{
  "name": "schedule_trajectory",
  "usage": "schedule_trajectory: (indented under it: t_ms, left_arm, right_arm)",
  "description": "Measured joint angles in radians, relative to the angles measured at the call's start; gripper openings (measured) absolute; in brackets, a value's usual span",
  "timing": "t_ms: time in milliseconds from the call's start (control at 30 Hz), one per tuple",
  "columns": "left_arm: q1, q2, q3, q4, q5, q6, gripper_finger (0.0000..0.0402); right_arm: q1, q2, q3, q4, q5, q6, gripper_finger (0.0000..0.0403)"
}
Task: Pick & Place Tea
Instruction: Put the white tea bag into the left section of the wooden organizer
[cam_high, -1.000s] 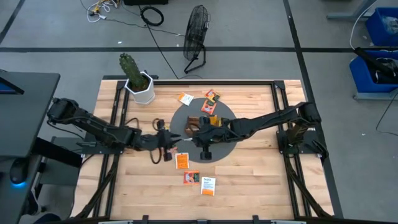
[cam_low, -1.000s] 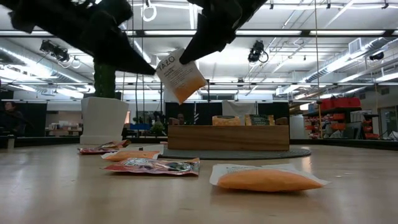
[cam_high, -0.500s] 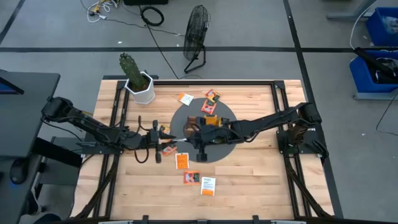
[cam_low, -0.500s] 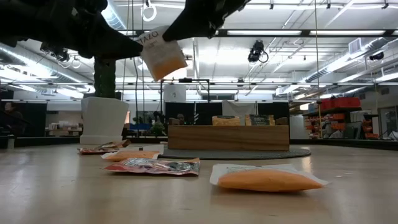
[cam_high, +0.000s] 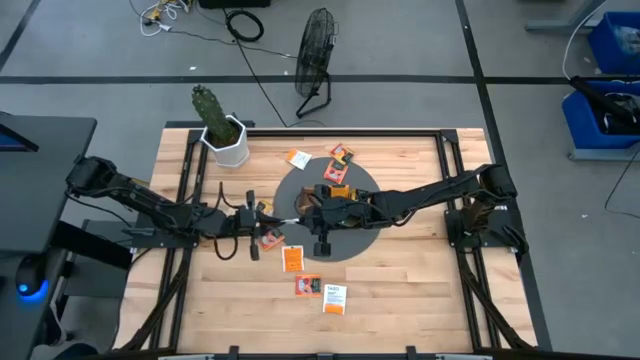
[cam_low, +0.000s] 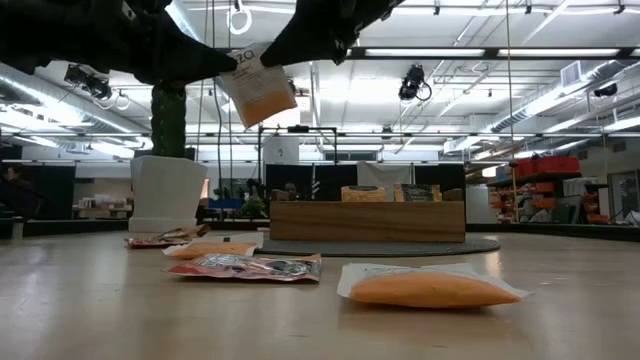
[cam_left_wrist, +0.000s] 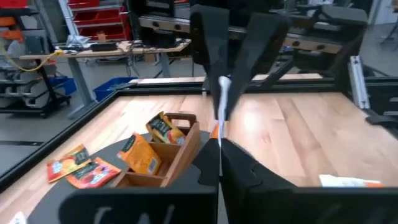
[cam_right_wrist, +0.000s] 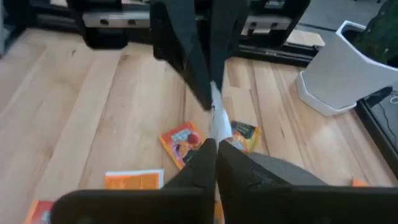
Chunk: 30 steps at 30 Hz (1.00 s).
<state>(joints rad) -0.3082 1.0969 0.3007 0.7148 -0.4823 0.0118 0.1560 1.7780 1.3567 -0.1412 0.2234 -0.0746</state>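
While both arms meet above the table's middle, the left gripper (cam_high: 268, 222) and the right gripper (cam_high: 290, 212) each pinch 1 orange-and-white tea sachet (cam_low: 257, 88) from opposite sides, holding it in the air beside the wooden tray (cam_low: 366, 221); other sachets (cam_high: 322, 291) lie on the table (cam_high: 400, 290).

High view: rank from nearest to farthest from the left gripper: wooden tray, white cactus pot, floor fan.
From the left gripper, shut on a tea sachet:
1. Wooden tray, on the dark round mat toward the right arm.
2. White cactus pot, table's far left corner.
3. Floor fan, off the table.
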Motion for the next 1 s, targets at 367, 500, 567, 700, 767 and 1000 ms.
schedule_trajectory:
  t_ms: [367,500,567,700,767,1000]
  left_arm:
    - [0.178,0.000,0.003,-0.065,0.136,-0.042,0.0002]
    - [0.261,0.000,0.043,-0.124,0.256,-0.048,0.0001]
    - [0.305,0.000,0.077,-0.186,0.312,-0.049,0.0001]
    - [0.379,0.004,0.146,-0.300,0.393,-0.011,0.0001]
    - [0.413,0.004,0.169,-0.340,0.455,0.026,0.0001]
    - [0.537,0.015,0.204,-0.334,0.698,0.132,0.0001]
  right_arm:
    - [0.157,-0.091,-0.056,-0.018,0.208,-0.058,0.0056]
    - [0.222,-0.141,-0.203,0.184,0.203,-0.074,0.0044]
    - [0.243,-0.166,-0.282,0.276,0.198,-0.064,0.0040]
    - [0.283,-0.209,-0.418,0.420,0.198,-0.025,0.0039]
    - [0.302,-0.225,-0.472,0.479,0.197,-0.024,0.0040]
    - [0.339,-0.235,-0.539,0.569,0.233,-0.038,0.0041]
